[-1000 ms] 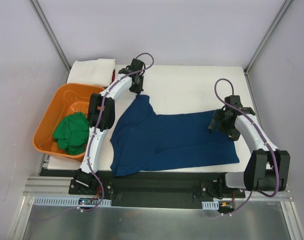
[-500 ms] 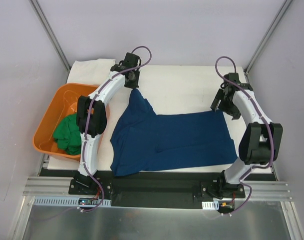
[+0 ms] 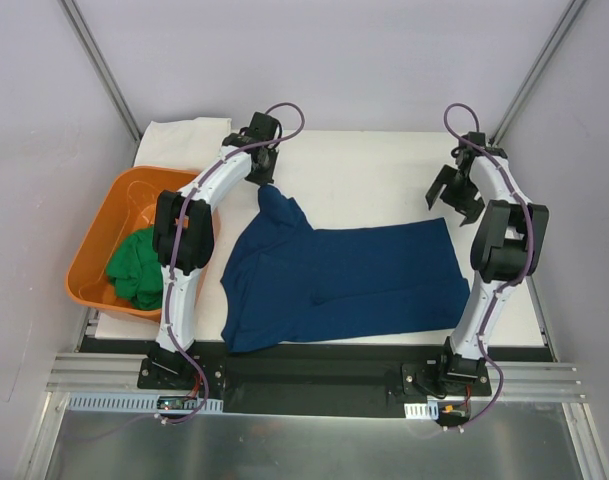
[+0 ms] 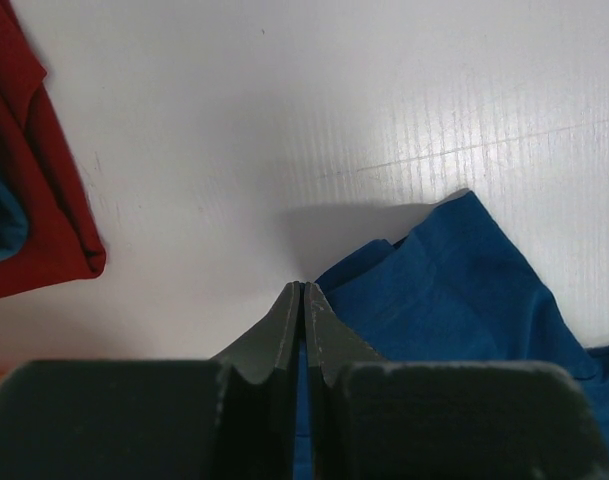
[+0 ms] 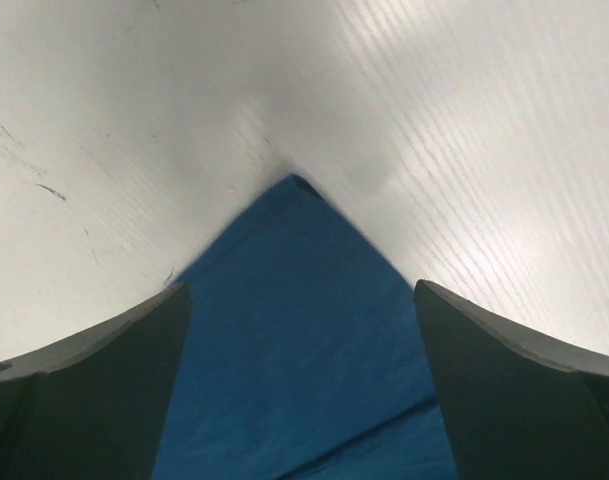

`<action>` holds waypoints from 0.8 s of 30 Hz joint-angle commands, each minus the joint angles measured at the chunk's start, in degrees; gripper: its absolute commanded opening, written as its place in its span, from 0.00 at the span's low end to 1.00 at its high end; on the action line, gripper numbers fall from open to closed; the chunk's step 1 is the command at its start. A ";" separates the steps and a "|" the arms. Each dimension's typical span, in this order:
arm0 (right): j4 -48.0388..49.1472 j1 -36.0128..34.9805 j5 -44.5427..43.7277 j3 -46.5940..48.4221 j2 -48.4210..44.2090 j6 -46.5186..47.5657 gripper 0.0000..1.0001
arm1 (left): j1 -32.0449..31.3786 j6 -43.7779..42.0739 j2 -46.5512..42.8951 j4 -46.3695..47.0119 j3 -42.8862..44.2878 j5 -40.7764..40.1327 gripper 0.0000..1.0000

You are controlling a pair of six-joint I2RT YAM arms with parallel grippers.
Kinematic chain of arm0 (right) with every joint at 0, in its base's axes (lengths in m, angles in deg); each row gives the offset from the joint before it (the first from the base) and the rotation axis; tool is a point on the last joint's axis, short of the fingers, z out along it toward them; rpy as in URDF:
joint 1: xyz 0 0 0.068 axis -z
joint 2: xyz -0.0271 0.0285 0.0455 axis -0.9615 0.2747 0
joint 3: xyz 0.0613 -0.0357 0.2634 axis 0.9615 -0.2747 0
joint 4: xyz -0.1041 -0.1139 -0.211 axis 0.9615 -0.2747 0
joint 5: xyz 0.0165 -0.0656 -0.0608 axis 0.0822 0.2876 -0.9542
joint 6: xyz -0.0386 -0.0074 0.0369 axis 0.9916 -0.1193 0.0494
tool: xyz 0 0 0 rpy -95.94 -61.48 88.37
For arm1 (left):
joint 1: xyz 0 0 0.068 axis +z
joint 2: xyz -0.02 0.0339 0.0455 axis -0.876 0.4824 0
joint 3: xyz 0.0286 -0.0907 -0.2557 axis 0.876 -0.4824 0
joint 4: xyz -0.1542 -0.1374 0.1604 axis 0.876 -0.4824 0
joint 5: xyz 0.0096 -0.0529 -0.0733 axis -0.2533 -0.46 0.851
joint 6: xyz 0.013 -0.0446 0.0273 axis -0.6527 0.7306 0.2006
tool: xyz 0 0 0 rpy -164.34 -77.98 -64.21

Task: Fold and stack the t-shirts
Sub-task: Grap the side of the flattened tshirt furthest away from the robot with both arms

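Treat the navy shirt (image 3: 344, 280), spread in the middle of the table (image 3: 369, 175), as soft, light and limp: sleeve at 11 o'clock pinched in the closed left gripper (image 3: 265, 182), so take the 2 o'clock corner under the wide-open right gripper (image 3: 452, 196).

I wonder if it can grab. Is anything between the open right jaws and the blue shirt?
Nothing visible. The right gripper hangs open over the navy t-shirt's far corner, which lies flat on the table.
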 commanded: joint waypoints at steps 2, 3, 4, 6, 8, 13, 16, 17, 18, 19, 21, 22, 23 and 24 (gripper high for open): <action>-1.34 -0.23 4.27 8.71 6.39 2.74 0.90 | 0.05 -1.60 0.02 -0.68 2.03 -1.41 0.00; -1.43 -0.23 4.71 10.02 7.54 3.53 0.87 | 0.06 -1.77 0.19 -0.77 2.30 -1.58 0.00; -1.86 -0.23 4.89 13.17 10.16 4.32 0.83 | 0.06 -1.78 0.54 -0.69 2.47 -1.76 0.00; -4.94 -0.23 4.72 16.52 12.72 5.03 0.77 | 0.23 -1.95 1.42 -0.68 3.35 -1.50 0.00; -6.34 -0.23 3.23 18.82 15.28 5.47 0.75 | 0.32 -1.87 1.86 -0.68 3.97 -0.97 0.00; -6.26 -0.05 3.57 18.74 17.21 6.35 0.63 | 0.41 -1.78 2.74 -0.69 4.76 0.78 0.00; -6.88 0.04 5.24 18.91 18.09 6.62 0.52 | 0.41 -1.78 2.92 -0.68 4.94 1.40 0.00; -7.40 0.13 5.42 18.91 18.18 6.62 0.50 | 0.41 -1.69 2.75 -0.68 4.85 1.58 0.00; -7.49 0.13 5.25 18.83 18.44 6.62 0.44 | 0.41 -1.60 2.48 -0.68 4.76 1.93 0.00; -7.93 0.21 5.33 18.74 18.45 6.62 0.41 | 0.41 -1.60 2.39 -0.68 4.76 2.54 0.00; -8.20 0.21 5.42 17.87 18.18 6.70 0.29 | 0.41 -1.60 1.78 -0.68 4.67 3.25 0.00; -8.20 0.30 5.59 17.60 17.92 6.79 0.24 | 0.41 -1.60 1.60 -0.68 4.67 3.42 0.00; -8.20 0.30 5.33 17.42 17.66 6.88 0.18 | 0.41 -1.60 1.34 -0.68 4.67 3.86 0.00; -8.28 0.30 5.24 17.33 16.70 6.88 0.05 | 0.41 -1.60 0.64 -0.77 4.50 4.13 0.00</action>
